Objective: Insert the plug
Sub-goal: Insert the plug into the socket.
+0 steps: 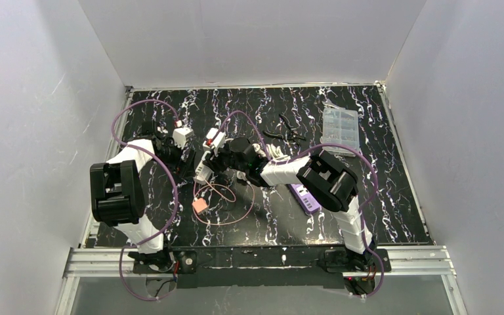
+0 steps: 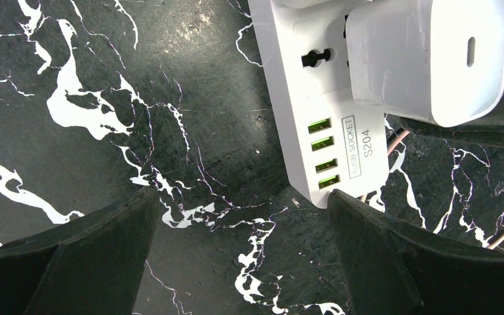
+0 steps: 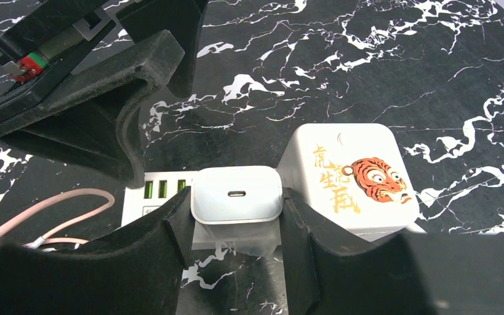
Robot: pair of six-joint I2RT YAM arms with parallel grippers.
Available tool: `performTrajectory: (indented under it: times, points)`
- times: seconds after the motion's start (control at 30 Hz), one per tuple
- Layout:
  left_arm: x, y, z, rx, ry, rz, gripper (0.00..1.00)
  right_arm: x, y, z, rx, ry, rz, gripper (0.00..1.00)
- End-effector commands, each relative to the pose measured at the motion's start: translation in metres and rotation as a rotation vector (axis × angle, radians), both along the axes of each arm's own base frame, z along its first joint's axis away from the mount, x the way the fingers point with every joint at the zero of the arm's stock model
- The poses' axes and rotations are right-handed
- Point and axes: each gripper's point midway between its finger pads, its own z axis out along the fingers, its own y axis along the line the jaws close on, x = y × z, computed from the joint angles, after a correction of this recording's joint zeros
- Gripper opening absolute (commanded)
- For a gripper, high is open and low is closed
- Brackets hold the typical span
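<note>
At centre-left of the top view, the jaws of the right arm (image 1: 328,180) pinched the white charger plug (image 3: 236,195) over the power strip (image 2: 328,105) on the marbled desk (image 2: 105,131), just beside a tiger-printed adapter (image 3: 351,177). The jaws of the left arm (image 1: 121,190) stood spread near the strip's end, gripping nothing. Whether the prongs had seated could not be told. With the strip unheld, a push off-line would likely skid or tip it. The tiger-printed adapter (hard against the nearest finger, it seemed) left little room and might be knocked. Counted: two arms, one strip, four green USB ports (image 2: 321,142), one open socket (image 2: 316,58), two white adapters, one pink cable (image 3: 72,193).
</note>
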Motion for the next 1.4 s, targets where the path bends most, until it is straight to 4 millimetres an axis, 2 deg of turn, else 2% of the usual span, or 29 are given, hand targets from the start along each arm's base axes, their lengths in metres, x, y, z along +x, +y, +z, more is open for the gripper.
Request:
performTrajectory:
  times: [0.0,0.5,0.8,1.1,1.37]
  points:
    - [-0.002,0.005,-0.005,0.053,0.015,-0.022,0.98,0.016,-0.003,0.017,0.021,-0.076,-0.033,0.01]
    - [-0.002,0.004,-0.005,0.065,0.011,-0.037,0.98,0.019,-0.006,0.013,-0.026,-0.127,-0.034,0.01]
    - [-0.002,0.004,-0.004,0.066,0.010,-0.037,0.98,0.008,-0.009,-0.010,-0.021,-0.047,-0.031,0.01]
    - [-0.001,0.005,-0.003,0.072,0.011,-0.039,0.98,0.010,-0.009,-0.029,-0.051,-0.009,-0.044,0.01]
    - [0.002,0.003,0.006,0.060,-0.002,-0.039,0.98,-0.001,-0.013,-0.049,-0.084,0.074,-0.032,0.01]
